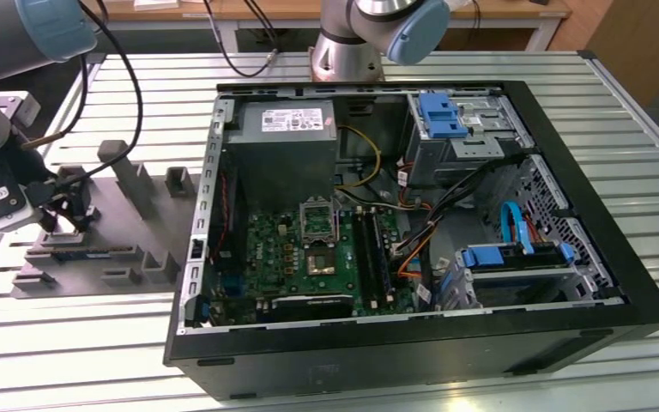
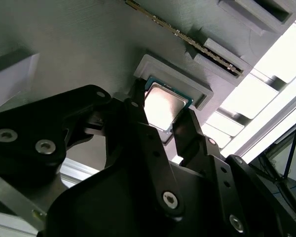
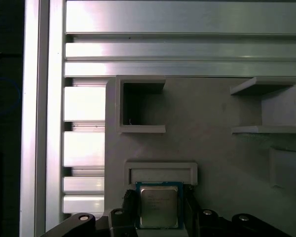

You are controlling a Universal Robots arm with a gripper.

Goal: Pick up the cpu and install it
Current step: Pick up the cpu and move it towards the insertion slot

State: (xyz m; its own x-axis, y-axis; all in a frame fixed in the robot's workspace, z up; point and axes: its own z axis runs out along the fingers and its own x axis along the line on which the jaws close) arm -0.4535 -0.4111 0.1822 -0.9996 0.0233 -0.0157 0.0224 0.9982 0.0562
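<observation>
The hand (image 2: 162,113) is clenched on the cpu (image 2: 164,101), with a finger (image 2: 140,118) on each of two opposite edges. It is working at the grey tray (image 1: 92,266), which lies on the worktop (image 1: 78,343) just outside the computer case (image 1: 604,283), on the exterior view's left of it. The cpu lies against a raised frame of the tray; I cannot tell whether it is clear of its seat.

The hold is on thin edges only, so I judge the chip could tilt, slip out, or catch on that frame and twist. A skewed chip would risk damage at the socket (image 1: 318,221) inside the case.

Faint print crosses the cpu's lid in the first wrist view. A white label (image 1: 289,120) sits on the power supply (image 1: 289,167) inside the case. Neither is legible.
</observation>
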